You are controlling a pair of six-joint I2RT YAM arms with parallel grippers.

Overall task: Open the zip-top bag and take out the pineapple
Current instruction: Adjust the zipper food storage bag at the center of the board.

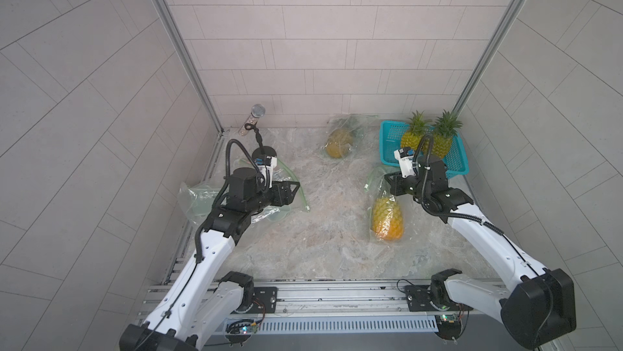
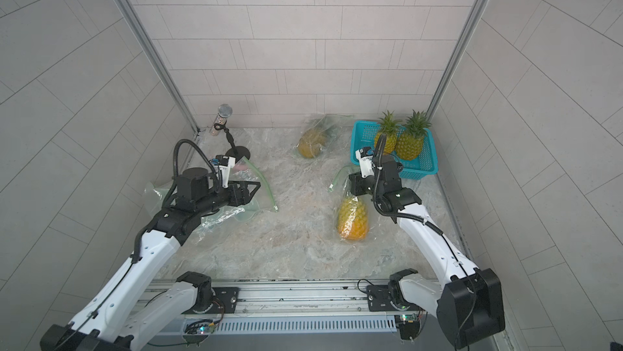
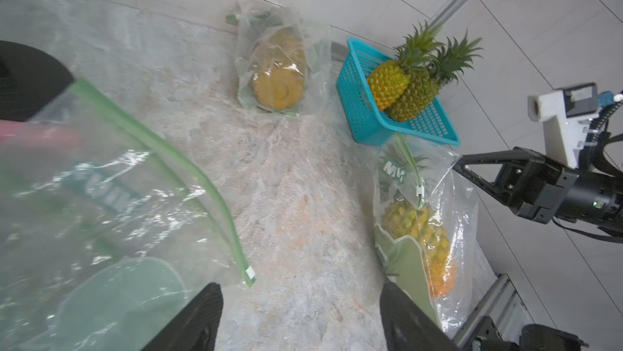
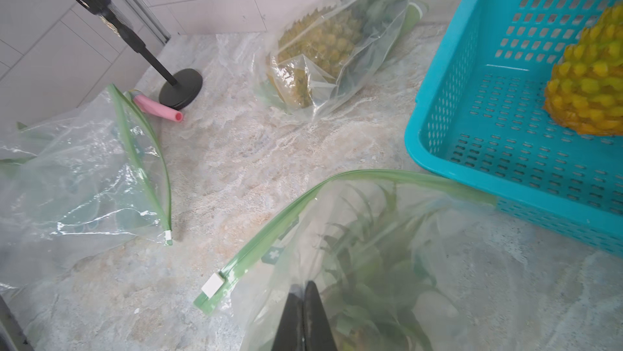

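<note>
Opening stage of the task. The clear zip-top bag with a green closure strip lies on the pale marbled counter, just in front of the teal perforated plastic basket. It encloses the yellow-orange pineapple, which lies on its side with its leafy crown toward the bag's mouth. The right claw is clenched on a fold of the bag's clear film, just below the green closure strip and near its white slider tab. Whether the strip is parted anywhere along its length cannot be told. The left claw is released, its jaws wide apart. It hangs over an empty, crumpled clear zip-top bag, well apart from the target. A second bagged pineapple lies near the back wall. The step in hand is judged to be anchoring the bag; the fruit is not yet out. The next move probably calls for the left claw to cross the counter and take the slider tab or the opposite lip. It would then pull against the right claw's hold without dragging the bag into the basket.
</note>
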